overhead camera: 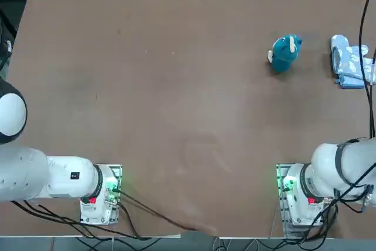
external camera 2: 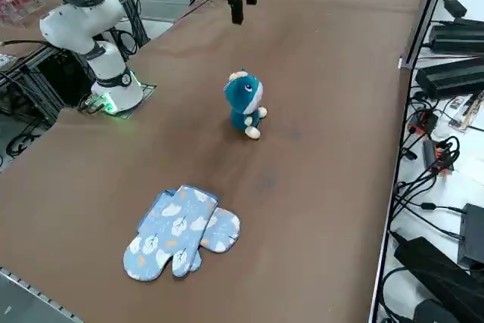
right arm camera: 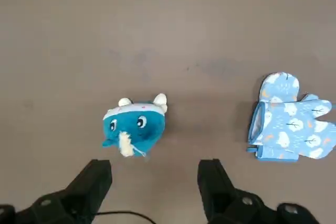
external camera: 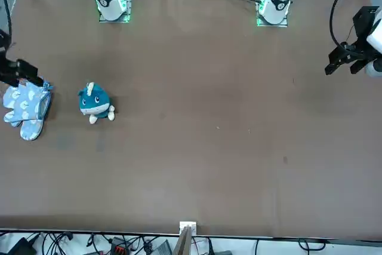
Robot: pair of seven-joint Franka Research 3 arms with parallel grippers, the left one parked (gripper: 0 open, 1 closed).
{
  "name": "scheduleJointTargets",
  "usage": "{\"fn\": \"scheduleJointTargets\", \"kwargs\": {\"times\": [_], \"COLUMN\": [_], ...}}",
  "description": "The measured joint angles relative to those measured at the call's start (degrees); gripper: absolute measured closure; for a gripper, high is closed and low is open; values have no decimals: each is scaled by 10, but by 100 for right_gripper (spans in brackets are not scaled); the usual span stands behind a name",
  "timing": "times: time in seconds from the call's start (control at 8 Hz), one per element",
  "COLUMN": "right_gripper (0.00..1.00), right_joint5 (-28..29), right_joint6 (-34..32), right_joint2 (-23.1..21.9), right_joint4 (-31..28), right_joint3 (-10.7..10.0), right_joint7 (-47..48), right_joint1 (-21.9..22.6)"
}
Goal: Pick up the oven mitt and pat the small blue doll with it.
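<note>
Right gripper wide open above the table — blue doll, oven mitts apart.

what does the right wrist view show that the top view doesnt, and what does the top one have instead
Only the right wrist view: the right gripper, open above the table, with nothing between its fingers.
Only the top view: the right arm's base at the table's near edge, and the black cables passing in front of the mitts.
Both: the teal-blue doll and the light-blue patterned mitts, lying apart on the brown tabletop.
</note>
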Motion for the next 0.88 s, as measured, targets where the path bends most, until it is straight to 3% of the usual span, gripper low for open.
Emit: {"fn": "scheduleJointTargets", "kwargs": {"times": [0.25, 0.62, 0.88], "right_gripper": [0, 0, 0], "right_joint5": [6, 29, 45], "right_joint6": [-14, 1, 11], "right_joint2": [-24, -50, -70], "right_joint4": [-10, -53, -85], "right_joint3": [-81, -185, -208], "right_joint7": [1, 2, -8], "right_joint1": [93, 183, 190]}}
